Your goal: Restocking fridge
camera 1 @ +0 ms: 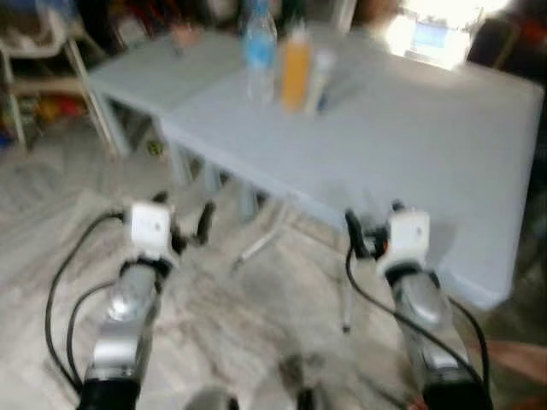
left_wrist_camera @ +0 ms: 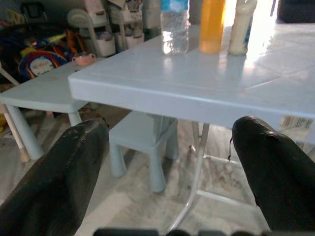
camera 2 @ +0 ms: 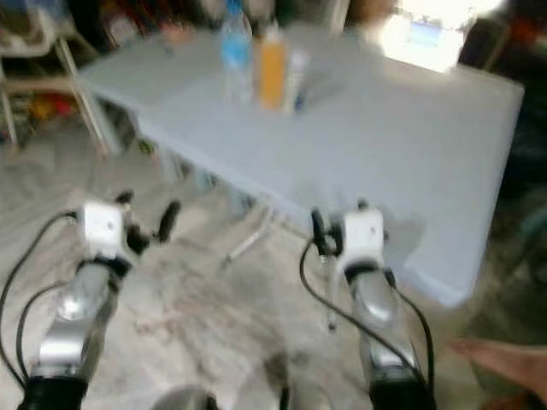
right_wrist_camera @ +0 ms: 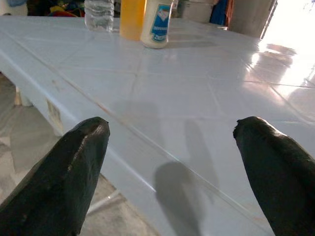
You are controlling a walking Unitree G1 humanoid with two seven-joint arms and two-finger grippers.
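Three bottles stand together at the far side of a light blue table (camera 1: 410, 145): a clear water bottle (camera 1: 260, 51) with a blue label, an orange juice bottle (camera 1: 295, 64) and a white bottle (camera 1: 319, 79) with a blue label. My left gripper (left_wrist_camera: 170, 147) is open, below the table's near edge, over the floor. My right gripper (right_wrist_camera: 172, 142) is open at the table's near edge, above the tabletop. Both grippers hold nothing, and the bottles are well beyond them. The head views are blurred.
A small light blue stool (left_wrist_camera: 142, 142) stands under the table beside its metal legs (camera 1: 265, 239). A lower pale table (left_wrist_camera: 39, 91) adjoins on the left, with white shelving and toys (left_wrist_camera: 44, 54) behind. Bright window glare (camera 1: 436, 30) lies at the back. A person's hand (camera 2: 504, 359) is at lower right.
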